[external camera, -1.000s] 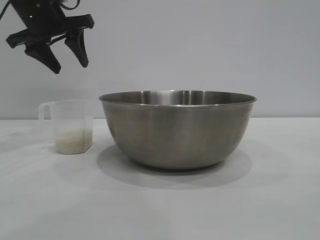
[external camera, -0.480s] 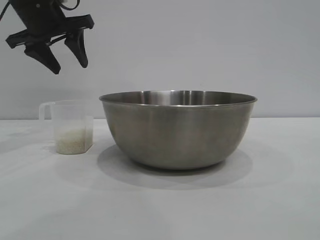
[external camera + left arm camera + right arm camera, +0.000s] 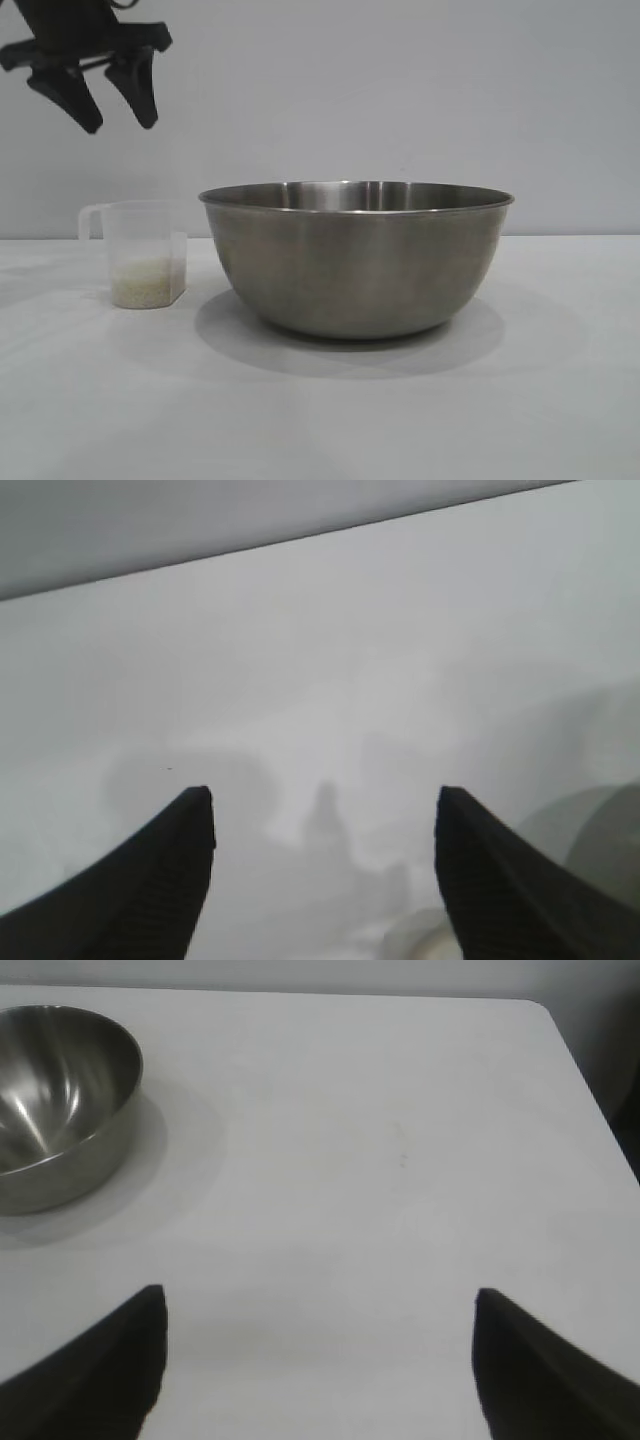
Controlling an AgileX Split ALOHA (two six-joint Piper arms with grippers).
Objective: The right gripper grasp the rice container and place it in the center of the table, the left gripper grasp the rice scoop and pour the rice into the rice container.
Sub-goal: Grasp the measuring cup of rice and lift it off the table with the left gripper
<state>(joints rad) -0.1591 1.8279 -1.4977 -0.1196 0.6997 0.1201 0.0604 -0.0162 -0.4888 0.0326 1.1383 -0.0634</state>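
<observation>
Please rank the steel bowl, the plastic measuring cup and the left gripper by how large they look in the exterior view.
1. Rice container, by far the largest.
2. Rice scoop.
3. Left gripper, raised above the scoop; it is cut off by the picture's edge, so its rank against the scoop is unsure.

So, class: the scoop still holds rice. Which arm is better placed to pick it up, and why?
The left. Its open end effector hangs above the rice scoop, which stands beside the rice container. The right end effector sits farther off, with only the container in its view.
</observation>
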